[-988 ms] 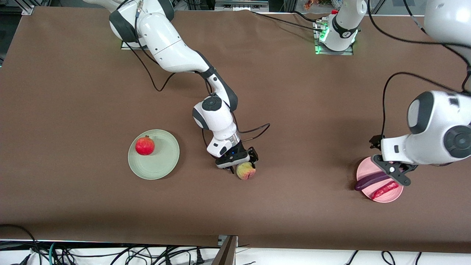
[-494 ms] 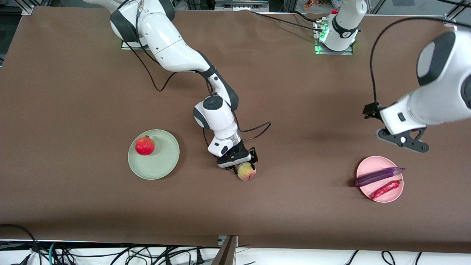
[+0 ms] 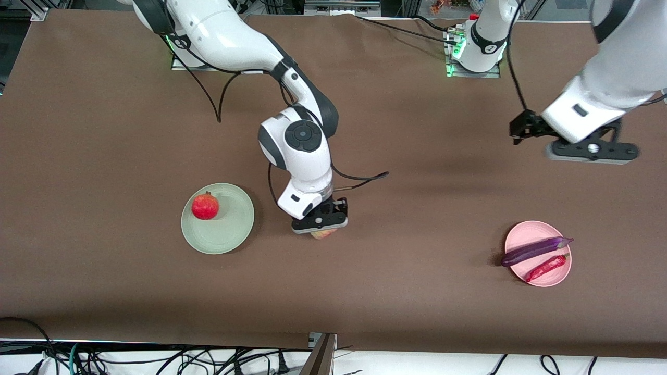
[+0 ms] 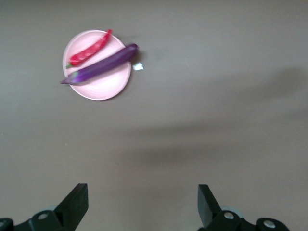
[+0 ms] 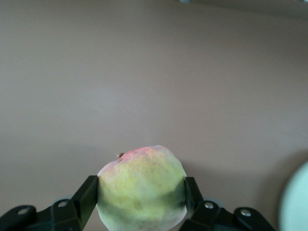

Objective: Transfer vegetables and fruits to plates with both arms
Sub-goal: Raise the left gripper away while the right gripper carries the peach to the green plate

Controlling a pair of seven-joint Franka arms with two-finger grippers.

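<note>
Left wrist view only: pink plate is sitting upper left of frame on brown table. Purple eggplant is lying diagonally across plate w/ both ends overhanging rim; red chili is lying just beside it, roughly parallel, closer to frame's upper-left corner, tip poking past rim. Small pale speck is showing on table right by eggplant's upper end. Left gripper is hanging at bottom edge, black fingertips spread wide apart, nothing btwn them but table. Soft shadows are crossing mid-frame.
</note>
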